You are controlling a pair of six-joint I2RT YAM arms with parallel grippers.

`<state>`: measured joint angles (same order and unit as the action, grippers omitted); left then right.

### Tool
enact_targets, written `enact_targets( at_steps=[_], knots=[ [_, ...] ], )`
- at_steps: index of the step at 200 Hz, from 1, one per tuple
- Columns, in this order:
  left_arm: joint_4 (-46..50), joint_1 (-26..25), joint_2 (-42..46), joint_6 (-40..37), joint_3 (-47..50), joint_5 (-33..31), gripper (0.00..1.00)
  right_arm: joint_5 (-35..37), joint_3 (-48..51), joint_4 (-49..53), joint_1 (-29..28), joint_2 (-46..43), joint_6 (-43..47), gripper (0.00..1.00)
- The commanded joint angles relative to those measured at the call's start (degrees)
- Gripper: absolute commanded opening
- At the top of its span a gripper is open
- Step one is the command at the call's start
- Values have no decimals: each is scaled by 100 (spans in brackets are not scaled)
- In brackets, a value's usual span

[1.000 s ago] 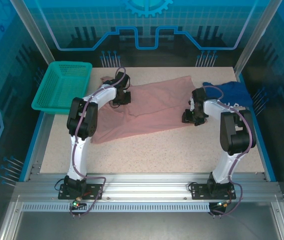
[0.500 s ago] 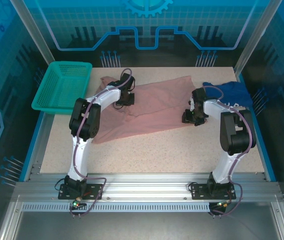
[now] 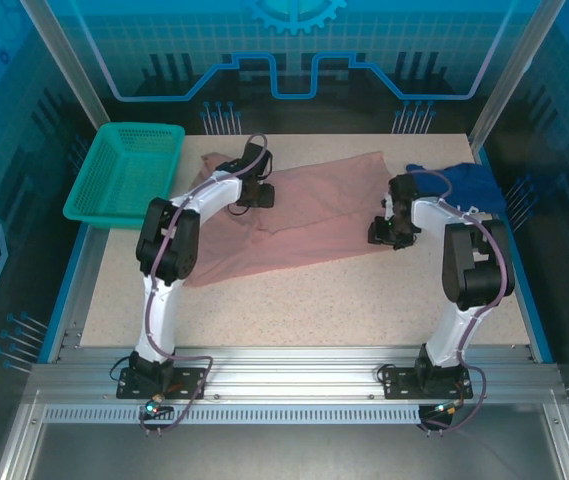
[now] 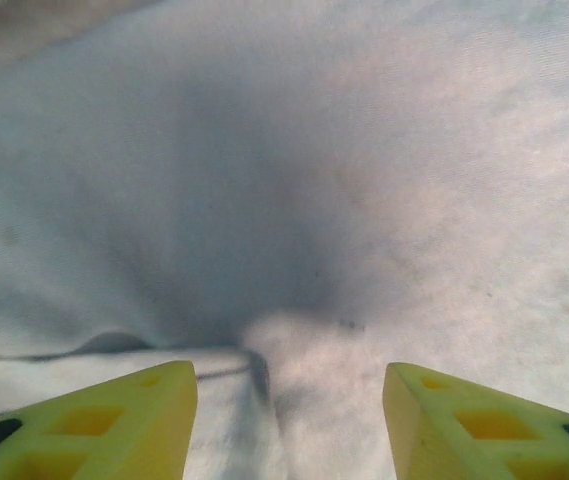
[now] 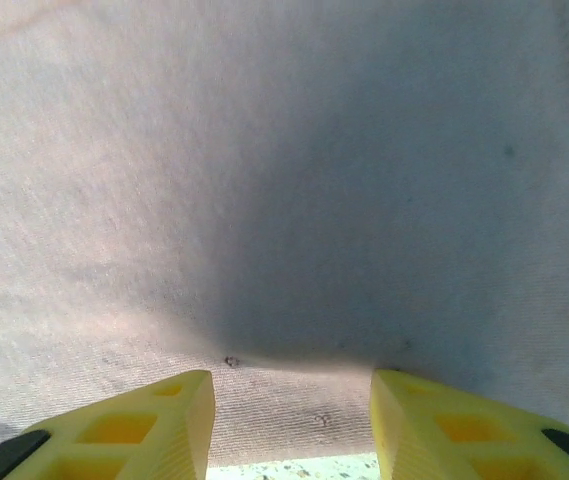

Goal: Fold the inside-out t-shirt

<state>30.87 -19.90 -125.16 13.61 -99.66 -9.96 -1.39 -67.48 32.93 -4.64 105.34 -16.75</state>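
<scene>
- Bare speckled surface (image 3: 314, 310) takes the lower middle of the top frame, ahead of both arm bases.
- Inside-out t-shirt (image 3: 314, 215) lies spread across frame centre, running from lower left up to upper right, mostly flat with some wrinkles at the left end.
- Right gripper (image 3: 384, 232) sits right of centre at the shirt's right-hand edge. In the right wrist view, the gripper (image 5: 292, 400) is released: jaws apart, hem and a strip of surface between them, nothing pinched.
- Left gripper (image 3: 264, 192) is left of centre, over the shirt's upper edge. In the left wrist view, the gripper (image 4: 286, 400) is released too: jaws apart, a small bunched fold of pink cloth (image 4: 364, 200) between them.
- Dark blue shirt (image 3: 469, 182) is crumpled at upper right, just beside the pink one.
- Green basket (image 3: 139, 128) is at upper left, overhanging the surface edge.
</scene>
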Motion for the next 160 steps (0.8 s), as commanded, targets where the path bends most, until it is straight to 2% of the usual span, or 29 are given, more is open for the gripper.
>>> enact_targets(
  at_steps=[1,27,56,61,64,71,86,115,125,143,160],
  knots=[
    [-193,-23,996,190,578,-289,57,90,-186,102,124,-200,102,46],
    [-633,25,2051,507,1840,-344,65,68,-56,-142,243,-350,126,50],
    [-1009,171,3090,914,3318,0,71,306,-247,-36,295,-193,234,59],
    [-1085,219,3243,1002,3583,55,72,382,-308,10,302,-112,269,61],
    [-1143,249,3343,1060,3720,95,72,429,-353,54,304,-51,302,67],
    [-1288,328,3539,1154,4070,243,73,471,-451,162,320,67,357,72],
    [-1459,441,3845,1329,4620,284,73,507,-619,393,320,336,468,75],
    [-1567,632,3971,1518,5255,438,74,597,-774,799,323,700,634,75],
    [-1742,769,3913,1612,5473,662,76,669,-767,921,315,776,650,72],
    [-1996,1010,3730,1777,5691,1193,77,827,-645,1103,313,724,623,72],
    [-2059,1043,3624,1819,5767,1443,77,998,-336,1160,295,469,605,72]
  ],
)
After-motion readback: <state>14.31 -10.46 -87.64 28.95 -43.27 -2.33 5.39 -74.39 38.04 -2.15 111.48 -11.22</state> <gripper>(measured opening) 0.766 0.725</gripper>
